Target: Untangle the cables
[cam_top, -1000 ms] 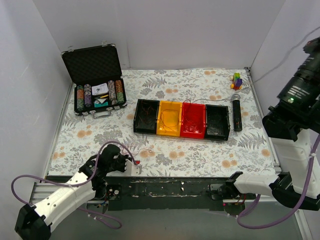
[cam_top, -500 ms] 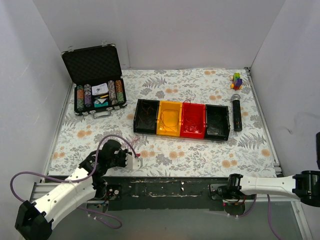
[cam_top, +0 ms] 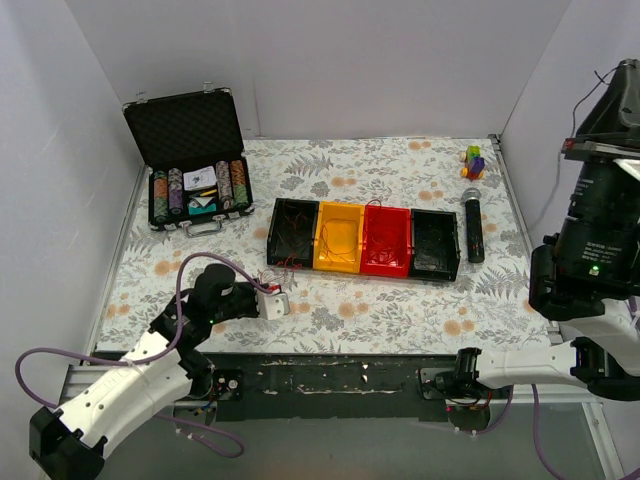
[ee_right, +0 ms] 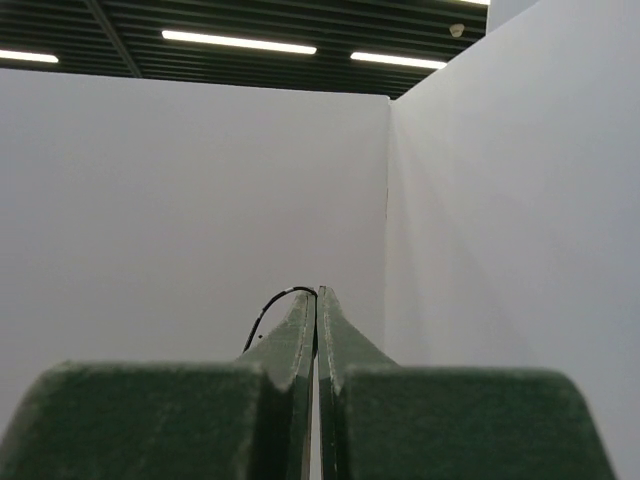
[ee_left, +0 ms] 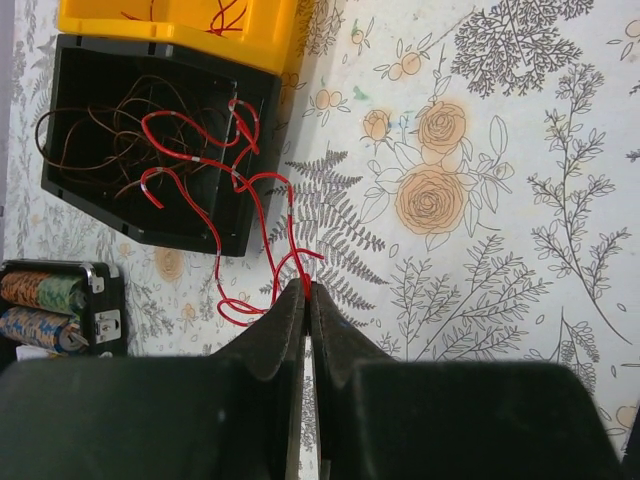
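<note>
The left gripper [ee_left: 305, 292] is closed down to a narrow pinch, and a strand of the red cables [ee_left: 262, 185] is clamped between its fingertips well above the flowered table cloth [ee_left: 480, 250]. From the pinch the red cables are led up toward 11 o'clock, over the near wall of the black tray [ee_left: 120, 210] and into it, while one loop is left lying on the cloth at 8 o'clock from the fingertips. Thin brown wires [ee_left: 100, 130] are seen coiled inside the same tray. A yellow tray [ee_left: 180, 20] is set against it at 12 o'clock, with red strands inside.

The right gripper [ee_right: 317, 295] is pressed shut and pointed up at the white walls; a dark wire [ee_right: 268, 303] is seen arcing from its tips toward 8 o'clock, apparently pinched there.

In the overhead view a red tray [cam_top: 386, 240], a second black tray [cam_top: 435, 245] and a microphone [cam_top: 473, 228] are lined up toward 3 o'clock, and an open chip case [cam_top: 190, 160] is placed at 10 o'clock.
</note>
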You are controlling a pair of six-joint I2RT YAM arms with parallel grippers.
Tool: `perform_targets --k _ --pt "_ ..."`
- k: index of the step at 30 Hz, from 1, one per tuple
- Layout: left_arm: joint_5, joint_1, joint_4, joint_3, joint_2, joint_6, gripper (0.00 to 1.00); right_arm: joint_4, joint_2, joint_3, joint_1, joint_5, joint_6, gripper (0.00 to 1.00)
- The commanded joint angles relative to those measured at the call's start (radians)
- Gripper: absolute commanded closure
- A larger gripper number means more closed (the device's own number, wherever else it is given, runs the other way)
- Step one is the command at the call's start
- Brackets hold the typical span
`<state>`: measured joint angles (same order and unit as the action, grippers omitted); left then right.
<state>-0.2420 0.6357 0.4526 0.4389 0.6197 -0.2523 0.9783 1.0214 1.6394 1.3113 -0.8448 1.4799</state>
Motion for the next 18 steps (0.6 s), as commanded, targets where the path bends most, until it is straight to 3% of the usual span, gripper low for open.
perform_targets --k 1,5,9,11,13,15,18 --pt "-0.042 -0.005 0.024 0.023 -0.024 0.027 1.00 -0.067 0.005 0.031 0.006 0.015 -0.009 0.99" --pt "-0.049 -0.005 0.040 0.021 -0.043 0.027 1.00 -0.130 0.006 0.001 0.006 0.050 -0.067 0.99" --pt "-0.054 -0.005 0.057 0.026 -0.048 0.025 1.00 -0.109 0.074 0.000 -0.001 0.041 0.014 0.99" --pt "-0.056 -0.005 0.063 0.027 -0.052 0.025 1.00 -0.201 0.138 0.051 -0.053 0.027 0.004 0.99" --pt "-0.059 -0.005 0.067 0.026 -0.060 0.024 1.00 -0.345 0.248 0.169 -0.200 -0.005 -0.111 0.99" --pt "-0.062 -0.005 0.069 0.026 -0.063 0.021 1.00 -0.664 0.371 0.389 -0.340 -0.008 -0.354 0.99" --pt "-0.057 -0.005 0.083 0.034 -0.066 0.022 1.00 -0.743 0.411 0.463 -0.379 0.007 -0.496 0.99"
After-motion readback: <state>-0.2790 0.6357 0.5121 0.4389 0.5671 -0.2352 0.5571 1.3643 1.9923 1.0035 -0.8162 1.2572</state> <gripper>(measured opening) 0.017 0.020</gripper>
